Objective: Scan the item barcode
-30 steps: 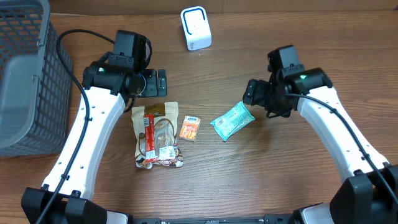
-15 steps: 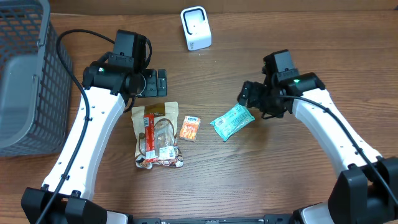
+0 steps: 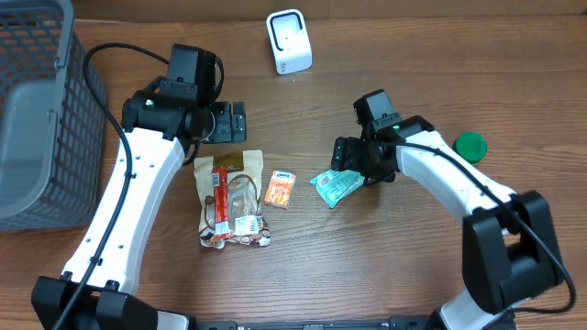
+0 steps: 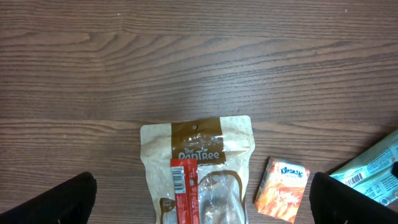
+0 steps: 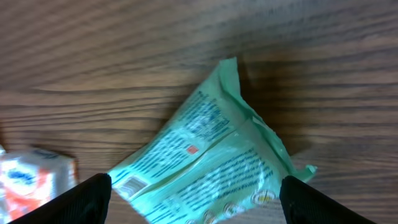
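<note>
Right gripper [image 3: 351, 165] shifts left, now over green packet [image 3: 332, 186], which lies flat near Kleenex pack [image 3: 280, 189]. Jaws spread, straddling packet, nothing pinched. Grasp likely next. Scanner [image 3: 289, 41] well apart. Left gripper [image 3: 225, 122] spread, idle.

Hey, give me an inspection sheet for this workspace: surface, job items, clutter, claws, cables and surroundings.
Surface: wooden table, brown grain.
Job's things: green packet lying flat, printed side up; white scanner upright near the far edge.
Clutter: brown snack bag, orange tissue pack, green lid.
Claws: left claw open, above the snack bag's top; right claw open over the green packet, not gripping it.
Cables: black cable arcing from the left arm toward the basket.
Surroundings: grey mesh basket at the left edge.
</note>
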Controlling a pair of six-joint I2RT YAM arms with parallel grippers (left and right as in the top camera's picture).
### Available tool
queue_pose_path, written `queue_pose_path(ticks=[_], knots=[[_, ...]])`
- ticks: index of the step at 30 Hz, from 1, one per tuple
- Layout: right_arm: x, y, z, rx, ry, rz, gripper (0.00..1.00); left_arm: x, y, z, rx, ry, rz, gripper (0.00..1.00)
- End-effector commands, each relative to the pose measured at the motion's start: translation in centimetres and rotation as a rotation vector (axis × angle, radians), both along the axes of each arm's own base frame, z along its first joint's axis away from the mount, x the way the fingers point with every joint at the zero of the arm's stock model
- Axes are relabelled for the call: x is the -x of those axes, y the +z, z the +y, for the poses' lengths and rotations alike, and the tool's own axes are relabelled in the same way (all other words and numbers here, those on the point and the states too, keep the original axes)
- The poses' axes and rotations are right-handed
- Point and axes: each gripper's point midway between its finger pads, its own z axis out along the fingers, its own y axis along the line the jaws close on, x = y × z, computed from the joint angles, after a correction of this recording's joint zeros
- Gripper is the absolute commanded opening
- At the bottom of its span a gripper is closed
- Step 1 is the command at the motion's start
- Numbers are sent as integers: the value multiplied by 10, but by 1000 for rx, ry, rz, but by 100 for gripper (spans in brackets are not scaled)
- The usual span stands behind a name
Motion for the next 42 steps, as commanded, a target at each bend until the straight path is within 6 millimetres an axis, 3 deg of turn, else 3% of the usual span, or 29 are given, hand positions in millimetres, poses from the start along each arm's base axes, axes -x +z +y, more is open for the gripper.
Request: queue_pose_path(ticks=[1, 8, 13, 16, 21, 26, 28, 33, 39, 40, 42], knots=[[2, -13, -1, 26, 10, 19, 88, -2, 6, 0, -5, -5, -17, 100], [-3, -12, -4, 34, 2, 8, 82, -2, 6, 0, -5, -5, -17, 100], [-17, 25, 3, -25, -2, -48, 79, -2, 6, 0, -5, -5, -17, 100], [-21, 37, -6, -22, -4, -75, 83, -2, 6, 0, -5, -5, -17, 100], [-25, 32, -27, -5, -60, -56, 83, -2, 6, 0, -5, -5, -17, 100], [-22, 27, -45, 12, -98, -19, 83, -40, 30, -10, 59, 17, -198, 100], [-19, 26, -49, 20, -89, -7, 83, -41, 34, -25, 149, 0, -202, 100], [-17, 26, -54, 28, -76, 3, 82, -23, 29, -73, 400, -84, -88, 100], [-17, 26, -55, 28, -77, 1, 82, 2, -18, -116, 410, -114, 108, 100], [-18, 26, -55, 28, -78, 1, 82, 5, -25, -123, 402, -130, 129, 91], [-18, 26, -56, 28, -77, 1, 82, 11, -44, -139, 366, -161, 173, 42]])
